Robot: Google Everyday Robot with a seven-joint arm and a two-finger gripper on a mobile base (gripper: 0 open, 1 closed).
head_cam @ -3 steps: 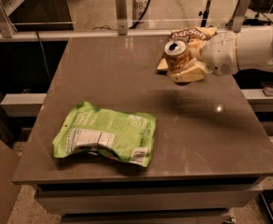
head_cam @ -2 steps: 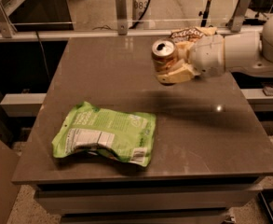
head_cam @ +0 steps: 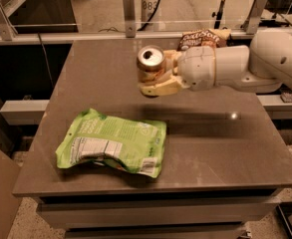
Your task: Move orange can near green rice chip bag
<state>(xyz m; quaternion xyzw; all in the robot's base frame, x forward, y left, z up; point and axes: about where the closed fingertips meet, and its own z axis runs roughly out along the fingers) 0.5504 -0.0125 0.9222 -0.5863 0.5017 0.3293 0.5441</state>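
The orange can (head_cam: 149, 63) has a silver top and is held upright above the middle of the table. My gripper (head_cam: 158, 74) reaches in from the right and is shut on the can, its cream fingers (head_cam: 161, 87) wrapped around the can's body. The green rice chip bag (head_cam: 111, 148) lies flat near the table's front left, label panel up. The can is up and to the right of the bag, apart from it.
A brown and cream chip bag (head_cam: 202, 37) lies at the back of the grey table (head_cam: 225, 148), partly behind my arm (head_cam: 255, 68). A metal rail with posts (head_cam: 129, 14) runs along the far edge.
My gripper has carried the orange can leftward, away from the brown chip bag and toward the table's middle. The green bag has not moved.
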